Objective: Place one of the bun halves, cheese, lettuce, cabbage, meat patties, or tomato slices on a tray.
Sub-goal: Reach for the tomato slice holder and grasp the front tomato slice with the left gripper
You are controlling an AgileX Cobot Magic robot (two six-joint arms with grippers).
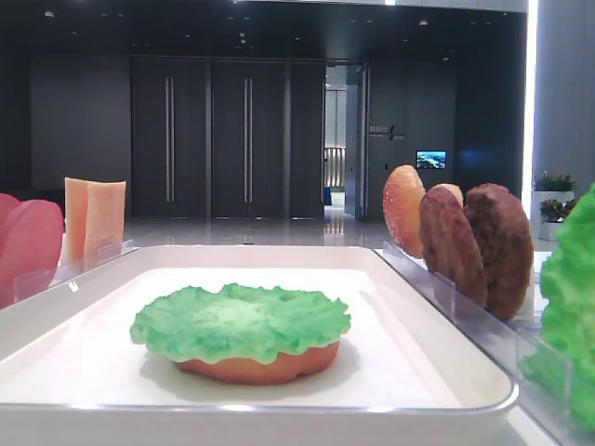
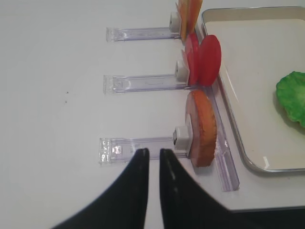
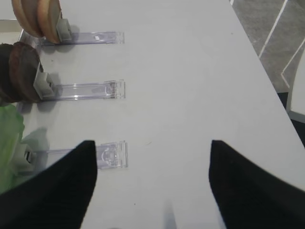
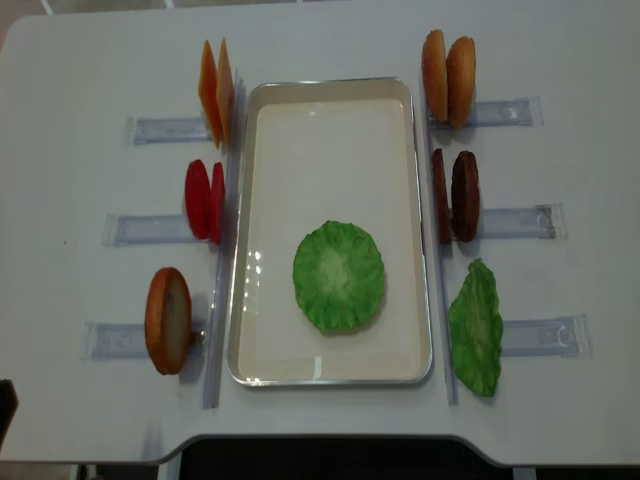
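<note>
The white tray [image 4: 330, 100] sits in the middle of the table [image 4: 560, 60]. On the tray lies a green lettuce leaf [image 4: 339, 275] on top of a bun half [image 1: 265, 364].

To the left of the tray stand the cheese slices [image 4: 215, 90], the red tomato slices [image 4: 204, 199] and another bun half [image 4: 167, 319], each in a clear rack [image 2: 138, 145]. To the right of the tray stand two bun halves [image 4: 447, 76], the brown meat patties [image 4: 455, 195] and more lettuce [image 4: 475, 327].

The left end effector [image 2: 153, 155] is pressed together and holds nothing, near the bun half left of the tray. The right end effector [image 3: 152, 157] is spread wide over bare table, right of the tray.
</note>
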